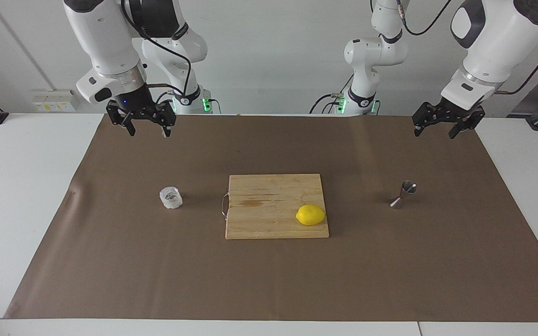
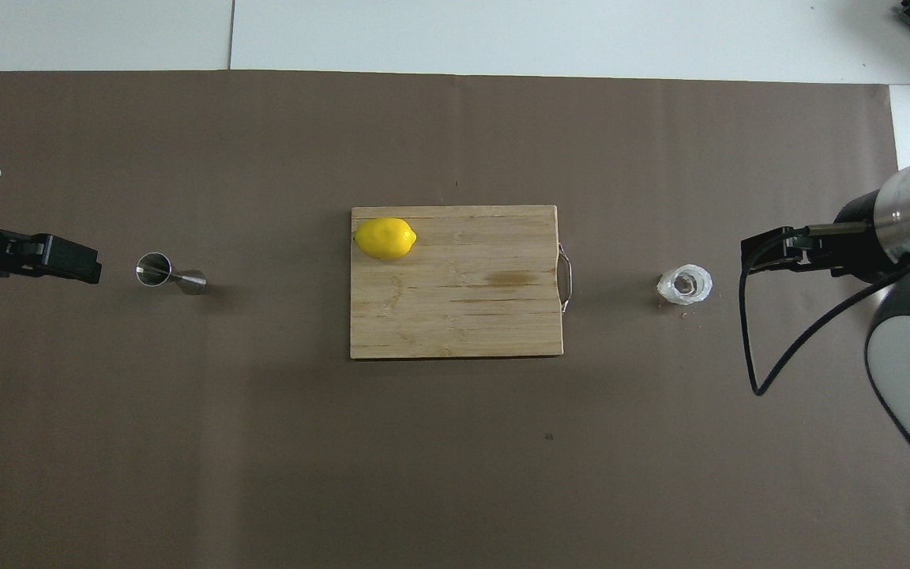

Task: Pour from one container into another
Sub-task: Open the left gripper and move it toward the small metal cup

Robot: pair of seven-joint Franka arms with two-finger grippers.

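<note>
**K:** Lemon (image 1: 310, 215) sat closest to the facing camera, on the cutting board (image 1: 269, 186) mid-table. Not part of the job. Glass cup (image 1: 171, 197) stood upright on the brown mat (image 1: 269, 280) toward the right arm's end; jigger (image 1: 404, 194) stood toward the left arm's end, well apart from the board.

**M:** Grippers?

**K:** Both up in the air and empty, jaws spread wide. Right gripper (image 1: 141, 122) hung over the mat about midway between front and back, on the cup's end; left gripper (image 1: 445, 124) likewise on the jigger's end. Nothing touched.

**M:** Orientation of the parts?

**K:** Both had their long axis vertical, mouths up. Couldn't tell how full the cup was.

**M:** So the first step was the cup pick?

**K:** My read, yes. Right arm should come down square over the cup, grip the faceted wall below the rim, lift level. The jigger's narrow and tippy, so the left should probably steady it at the waist before any tilt.
</note>
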